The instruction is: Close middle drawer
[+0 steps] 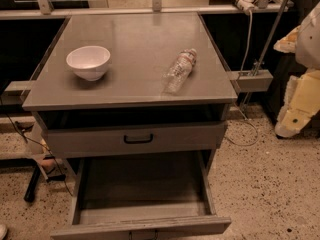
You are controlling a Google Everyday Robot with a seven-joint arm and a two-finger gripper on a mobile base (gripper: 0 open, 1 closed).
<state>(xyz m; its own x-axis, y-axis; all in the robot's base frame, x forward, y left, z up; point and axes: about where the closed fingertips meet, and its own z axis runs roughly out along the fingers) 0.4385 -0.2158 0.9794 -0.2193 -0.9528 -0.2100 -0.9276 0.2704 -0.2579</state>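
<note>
The grey cabinet [135,96] stands in the middle of the camera view. Its middle drawer [142,226] is pulled far out toward me and looks empty inside. Its low front panel sits at the bottom edge, with only the top of its black handle [142,234] showing. Above it, the taller-fronted top drawer [135,140] with a black bar handle stands slightly out. The lowest drawer is hidden. My gripper [295,109], on the white and yellow arm, is at the right edge, well above the cabinet top's level and well apart from the drawers.
A white bowl [88,61] and a clear plastic bottle [180,70] lying on its side rest on the cabinet top. Cables [247,134] run on the speckled floor to the right. A black leg and wires [32,184] are at the left.
</note>
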